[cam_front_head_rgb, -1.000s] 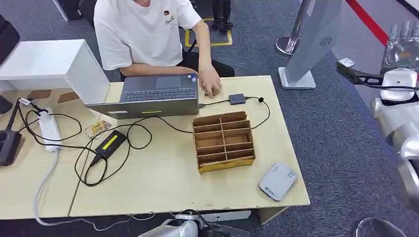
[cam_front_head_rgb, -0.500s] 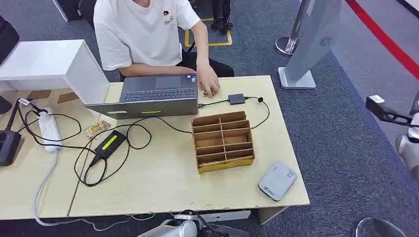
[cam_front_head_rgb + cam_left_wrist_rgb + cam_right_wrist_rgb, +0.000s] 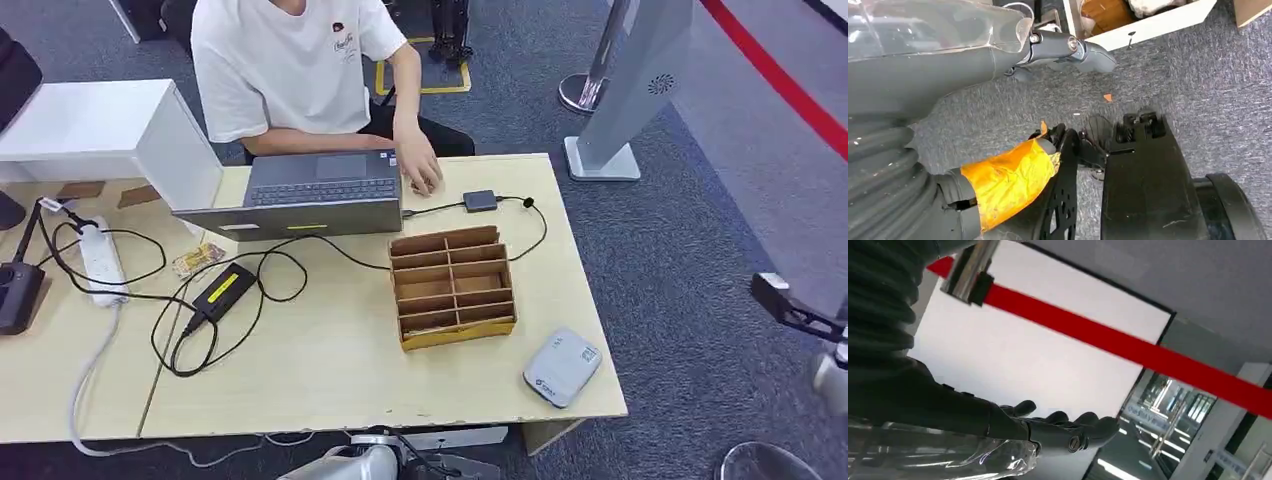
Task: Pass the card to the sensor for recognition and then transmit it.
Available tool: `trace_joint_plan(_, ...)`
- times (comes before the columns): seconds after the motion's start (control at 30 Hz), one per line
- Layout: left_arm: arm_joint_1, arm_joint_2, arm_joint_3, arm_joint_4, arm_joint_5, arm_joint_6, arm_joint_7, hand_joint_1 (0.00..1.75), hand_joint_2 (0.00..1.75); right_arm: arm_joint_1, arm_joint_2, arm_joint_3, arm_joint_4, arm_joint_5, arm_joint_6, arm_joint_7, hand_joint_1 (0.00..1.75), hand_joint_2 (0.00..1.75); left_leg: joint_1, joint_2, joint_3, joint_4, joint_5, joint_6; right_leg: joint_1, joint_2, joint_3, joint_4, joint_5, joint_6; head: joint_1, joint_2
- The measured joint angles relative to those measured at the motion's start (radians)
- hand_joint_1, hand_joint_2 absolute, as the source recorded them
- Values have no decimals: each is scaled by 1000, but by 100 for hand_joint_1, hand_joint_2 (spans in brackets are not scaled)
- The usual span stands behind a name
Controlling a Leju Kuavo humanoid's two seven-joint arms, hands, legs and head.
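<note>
Table (image 3: 330,390): pale wood. Compartment box (image 3: 452,285): brown cardboard, yellow strip along near edge. Sensor (image 3: 562,367): light grey, small blue marking. Laptop (image 3: 305,195): grey. Adapter (image 3: 224,291): black, yellow label. Power strip (image 3: 101,262): white. Person's shirt (image 3: 290,65): white. Carpet (image 3: 690,270): grey. Barrier belt at far right: red.

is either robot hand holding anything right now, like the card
No. The right hand has its fingers stretched out with nothing in them, and the left hand hangs empty over the carpet.

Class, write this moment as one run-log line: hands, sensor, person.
left hand: empty, over floor | right hand: empty, fingers apart | sensor: on table, untouched | person: hand by laptop
</note>
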Motion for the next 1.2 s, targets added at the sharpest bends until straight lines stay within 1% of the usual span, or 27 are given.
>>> trace_joint_plan(0.07, 0, 0, 0, 1, 1, 0, 3, 0, 175, 32, 11, -18, 0, -1, -8, -1, 0, 175, 0, 1, 0, 0, 0, 0, 0, 0, 0, 0, 0, 0, 0, 0)
trace_joint_plan(0.13, 0, 0, 0, 1, 8, 1, 5, 0, 175, 60, 20, -33, 1, -10, 10, -9, 0, 175, 0, 1, 0, 0, 0, 0, 0, 1, 0, 0, 0, 0, 0, 0)
trace_joint_plan(0.2, 0, 0, 1, 1, 19, 1, 6, 0, 175, 98, 40, -55, 2, -34, 18, -17, 0, 175, 0, 0, 0, 0, 0, 0, 1, 1, 0, 0, 0, 0, 0, 0)
trace_joint_plan(0.3, 0, 0, 2, 2, 33, 1, 7, 0, 175, 172, 95, -95, 8, -67, 17, -38, 0, 175, 0, 0, 0, -1, 0, 0, 0, 0, 0, 0, 0, 0, 0, 0)
trace_joint_plan(0.37, 0, 0, 2, 4, 39, 1, 7, 0, 175, 211, 127, -108, 11, -76, 20, -46, 0, 175, 0, 0, 0, -1, 0, 0, 1, 0, 0, 0, 0, 0, 0, 0)
trace_joint_plan(0.43, 0, 0, 2, 6, 50, 1, 7, 0, 175, 247, 164, -117, 16, -87, 41, -55, 0, 175, 0, 1, 1, -1, 0, 0, 1, 1, 0, 0, -1, -1, 0, 0)
trace_joint_plan(0.5, 0, 0, 2, 10, 56, 1, 7, 0, 175, 286, 208, -124, 18, -88, 63, -78, 0, 175, 1, 1, 1, -2, 0, 0, 1, 1, 0, 0, -1, -1, 0, 0)
trace_joint_plan(0.6, 0, 0, 2, 12, 63, 1, 7, 0, 175, 333, 282, -132, 24, -85, 62, -82, 0, 175, 0, 2, 1, -2, 0, 0, 0, 1, -1, 0, -1, -1, 0, 0)
trace_joint_plan(0.7, 0, -1, 2, 15, 65, 1, 7, 0, 175, 352, 314, -137, 26, -85, 65, -81, 0, 175, 0, 2, 1, -3, 0, 0, 0, 2, -1, 0, -1, -1, 0, 0)
trace_joint_plan(0.87, -1, -1, 2, 20, 83, 3, 7, 0, 175, 370, 361, -137, 32, -63, 123, -106, 0, 175, 0, 2, 2, -2, 0, 0, 0, 3, -1, 0, -1, -1, 0, 0)
trace_joint_plan(1.03, -1, -1, 2, 26, 106, 8, 7, 0, 175, 401, 430, -137, 39, -47, 176, -109, 0, 175, 0, 2, 2, -3, 0, 0, 0, 3, -1, 0, -1, -1, 0, 0)
trace_joint_plan(1.2, -1, -1, 2, 30, 114, 10, 7, 0, 175, 419, 466, -137, 42, -48, 188, -109, 0, 175, 0, 3, 2, -3, 0, 0, 0, 4, -1, 0, -1, -1, 0, 0)
